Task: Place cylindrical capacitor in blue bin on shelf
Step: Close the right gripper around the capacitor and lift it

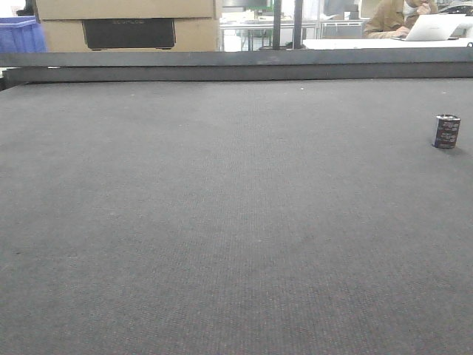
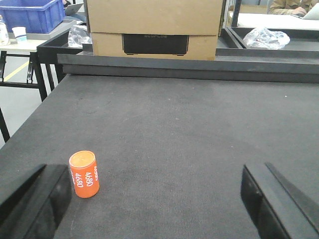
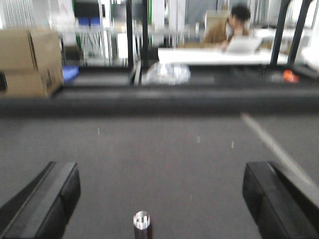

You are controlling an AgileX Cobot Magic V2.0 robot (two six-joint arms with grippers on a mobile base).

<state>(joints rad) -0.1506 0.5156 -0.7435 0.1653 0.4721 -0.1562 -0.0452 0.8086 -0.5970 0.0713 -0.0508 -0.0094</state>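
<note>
Capacitor (image 3: pixel 142 223) stands upright on the dark surface (image 1: pixel 222 222), just left of centre between the wide-spread, empty fingers of the right end effector (image 3: pixel 159 206), so right arm's nearer; left end effector (image 2: pixel 159 199) is likewise wide, empty.
</note>
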